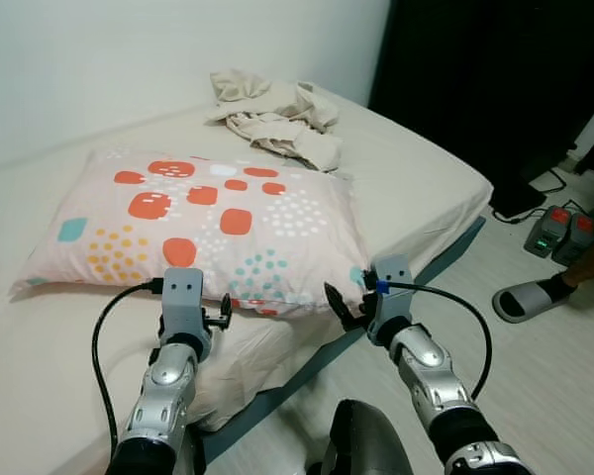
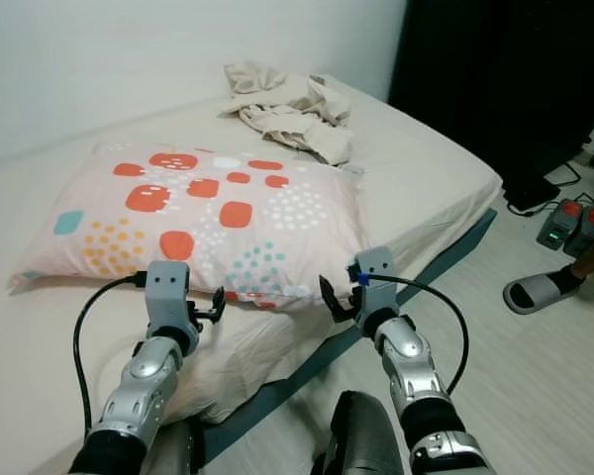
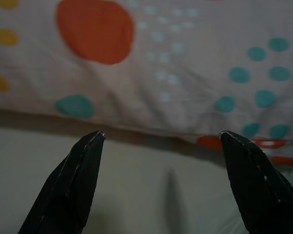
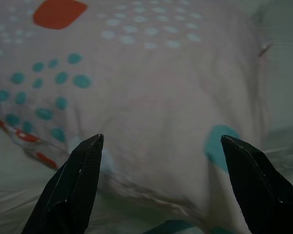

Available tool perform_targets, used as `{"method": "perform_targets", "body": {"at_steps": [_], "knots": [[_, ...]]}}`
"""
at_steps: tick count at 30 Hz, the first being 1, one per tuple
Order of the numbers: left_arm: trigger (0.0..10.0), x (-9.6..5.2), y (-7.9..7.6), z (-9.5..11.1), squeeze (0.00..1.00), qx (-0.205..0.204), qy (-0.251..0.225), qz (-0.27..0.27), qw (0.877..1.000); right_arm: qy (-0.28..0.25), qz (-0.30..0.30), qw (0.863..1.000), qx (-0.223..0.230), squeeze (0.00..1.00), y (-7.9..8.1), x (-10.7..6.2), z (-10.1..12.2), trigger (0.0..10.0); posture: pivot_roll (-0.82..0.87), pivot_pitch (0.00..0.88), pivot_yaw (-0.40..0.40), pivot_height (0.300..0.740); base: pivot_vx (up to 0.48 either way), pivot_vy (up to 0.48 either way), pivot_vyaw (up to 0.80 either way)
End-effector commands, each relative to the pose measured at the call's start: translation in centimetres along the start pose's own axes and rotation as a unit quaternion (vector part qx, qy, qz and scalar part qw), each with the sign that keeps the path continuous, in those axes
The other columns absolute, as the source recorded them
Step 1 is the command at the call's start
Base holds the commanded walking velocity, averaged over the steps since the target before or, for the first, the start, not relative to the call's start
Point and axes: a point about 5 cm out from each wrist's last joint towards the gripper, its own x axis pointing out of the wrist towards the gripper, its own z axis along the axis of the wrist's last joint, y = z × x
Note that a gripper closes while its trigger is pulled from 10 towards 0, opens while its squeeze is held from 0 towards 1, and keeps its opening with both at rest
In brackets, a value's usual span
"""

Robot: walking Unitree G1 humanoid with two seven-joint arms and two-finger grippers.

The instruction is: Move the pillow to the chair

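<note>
The pillow (image 1: pixel 203 223), pale with orange, teal and yellow spots, is lying flat on the bed (image 1: pixel 416 168), just ahead of both pincers. The left pincer (image 3: pixel 161 146) is hovering at the pillow's near edge with its fingers (image 3: pixel 71 185) spread wide, gripping nothing. The right pincer (image 4: pixel 161 146) is hovering at the pillow's near right corner, also spread wide and holding nothing. Beyond the pillow, crumpled beige cloth (image 1: pixel 277 114) is sitting on the bed. Off to the right pincer's side, a person's foot in a slipper (image 1: pixel 535 295) is resting on the floor.
</note>
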Motion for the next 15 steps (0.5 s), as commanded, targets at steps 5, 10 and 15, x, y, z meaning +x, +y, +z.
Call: {"method": "perform_targets", "body": {"at_steps": [5, 10, 15], "knots": [[10.0, -0.07, 0.27, -0.34, 0.00, 0.008, 0.011, -0.003, 1.000, 0.012, -0.001, 1.000, 0.020, 0.00, 0.01, -0.33, -0.73, 10.0, -0.03, 0.088, -0.031, 0.610, 0.000, 0.000, 0.00], [10.0, -0.08, 0.33, -0.36, 0.00, 0.009, 0.012, -0.003, 1.000, 0.004, 0.000, 1.000, 0.022, 0.00, 0.06, -0.28, -0.52, 10.0, -0.03, 0.086, -0.029, 0.625, 0.000, 0.000, 0.00], [10.0, -0.10, 0.28, -0.40, 0.00, 0.010, 0.012, -0.004, 1.000, 0.001, -0.001, 1.000, 0.023, 0.00, 0.09, -0.23, -0.41, 10.0, -0.03, 0.083, -0.029, 0.650, 0.000, 0.000, 0.00]]}}
